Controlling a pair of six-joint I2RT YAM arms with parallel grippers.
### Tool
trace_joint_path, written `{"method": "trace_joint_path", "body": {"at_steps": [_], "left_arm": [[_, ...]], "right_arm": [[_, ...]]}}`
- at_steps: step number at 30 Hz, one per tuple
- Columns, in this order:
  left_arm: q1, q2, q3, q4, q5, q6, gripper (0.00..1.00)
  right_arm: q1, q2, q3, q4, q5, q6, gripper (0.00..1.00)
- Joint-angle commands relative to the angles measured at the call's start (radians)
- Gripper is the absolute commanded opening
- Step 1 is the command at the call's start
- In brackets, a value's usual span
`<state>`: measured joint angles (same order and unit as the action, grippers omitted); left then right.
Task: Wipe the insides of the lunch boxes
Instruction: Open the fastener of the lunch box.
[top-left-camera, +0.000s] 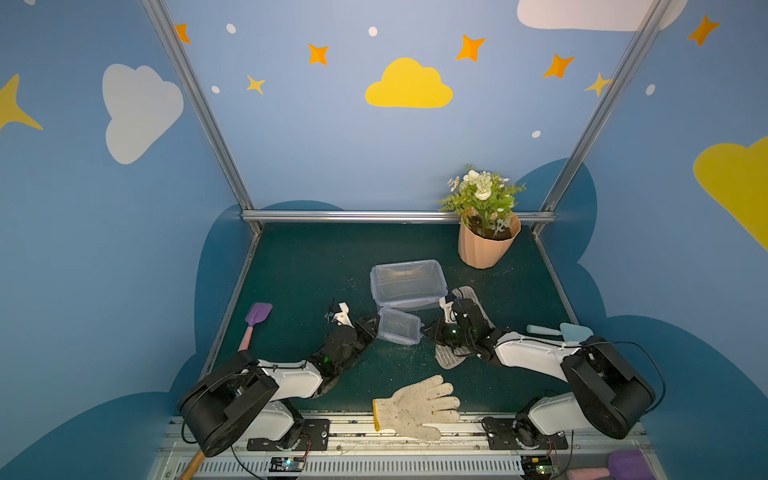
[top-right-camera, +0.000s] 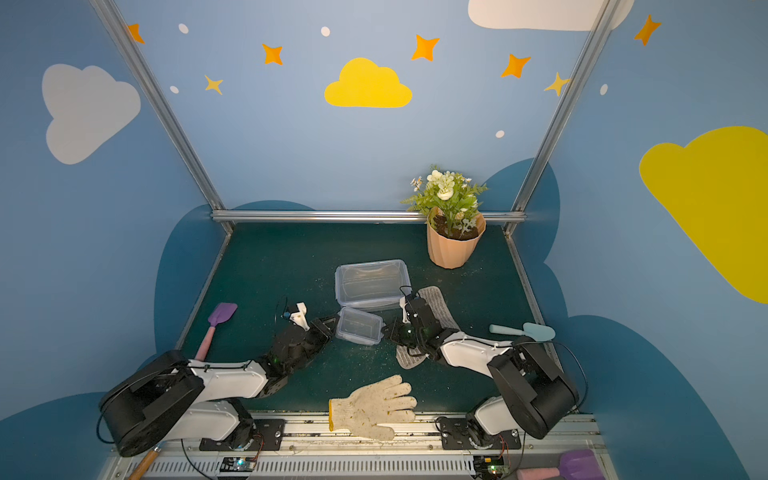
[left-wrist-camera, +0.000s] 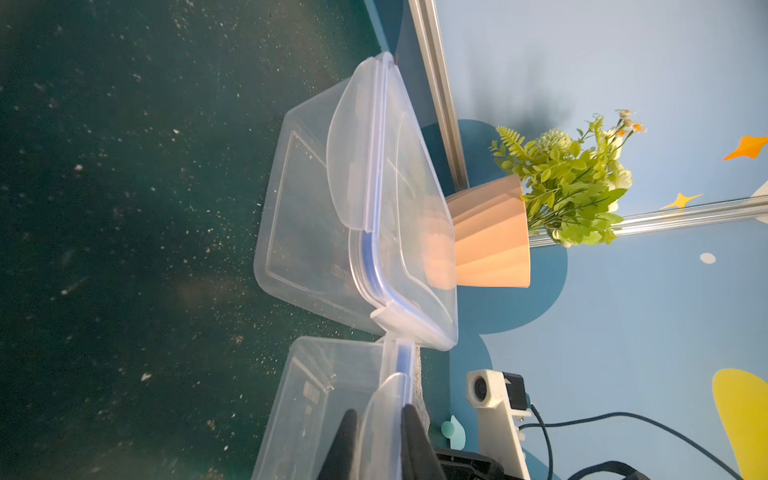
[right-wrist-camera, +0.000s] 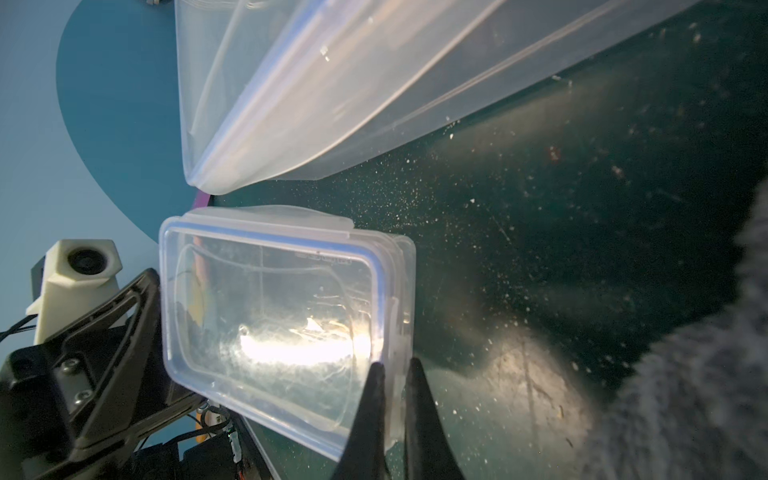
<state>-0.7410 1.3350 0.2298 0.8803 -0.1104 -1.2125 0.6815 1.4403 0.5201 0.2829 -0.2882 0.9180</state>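
Blue walls painted with clouds and stars enclose a dark green desk (top-left-camera: 299, 266) dusted with pale crumbs. At its middle sits the large clear plastic lunch box (top-left-camera: 408, 284) with its blue-rimmed lid on. The small clear plastic lunch box (top-left-camera: 400, 326), also lidded, lies just in front of it. The left hand (top-left-camera: 375, 322) pinches one end clip of the small box between nearly closed fingers. The right hand (top-left-camera: 424, 330) is clamped tight on the opposite end. A grey ribbed cloth (top-left-camera: 467, 296) lies beneath the right arm.

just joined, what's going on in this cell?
Both arms are on the small lunch box: left end effector pinches one end's clip flap, right end effector the opposite one. Lids are on both it and the large lunch box behind. The grey cloth lies under the right arm, unheld.
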Motion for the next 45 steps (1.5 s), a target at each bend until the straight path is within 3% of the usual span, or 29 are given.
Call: {"method": "trace_joint_path", "body": {"at_steps": [1,5,17,23,29,33,38,41,42,45], "left_arm": [[-0.021,-0.042,0.001,-0.144,0.081,0.024,0.19],[-0.021,-0.085,-0.006,-0.170,0.069,0.034,0.24],[-0.021,-0.090,0.008,-0.245,0.071,0.040,0.16],[-0.020,-0.135,0.044,-0.439,0.077,0.070,0.11],[-0.019,-0.148,0.090,-0.600,0.100,0.104,0.13],[-0.018,-0.114,0.162,-0.741,0.121,0.158,0.24],[-0.014,-0.102,0.173,-0.750,0.142,0.169,0.62],[-0.011,-0.133,0.182,-0.786,0.135,0.178,0.82],[-0.008,-0.148,0.181,-0.799,0.132,0.179,0.89],[-0.005,-0.190,0.183,-0.838,0.127,0.184,0.98]], "right_arm": [[0.032,0.006,0.000,-0.133,-0.018,-0.027,0.00],[0.037,0.002,0.014,-0.142,-0.019,-0.032,0.00],[0.050,-0.006,0.031,-0.196,-0.005,-0.045,0.00],[0.053,-0.022,0.044,-0.250,0.009,-0.065,0.00],[0.058,-0.023,0.062,-0.272,0.015,-0.077,0.00],[0.062,-0.025,0.075,-0.288,0.020,-0.088,0.00],[0.062,-0.026,0.088,-0.305,0.031,-0.102,0.00],[0.060,-0.020,0.095,-0.308,0.029,-0.107,0.22],[0.061,-0.018,0.099,-0.310,0.026,-0.109,0.35],[0.050,-0.010,0.116,-0.317,0.017,-0.120,0.57]]}}
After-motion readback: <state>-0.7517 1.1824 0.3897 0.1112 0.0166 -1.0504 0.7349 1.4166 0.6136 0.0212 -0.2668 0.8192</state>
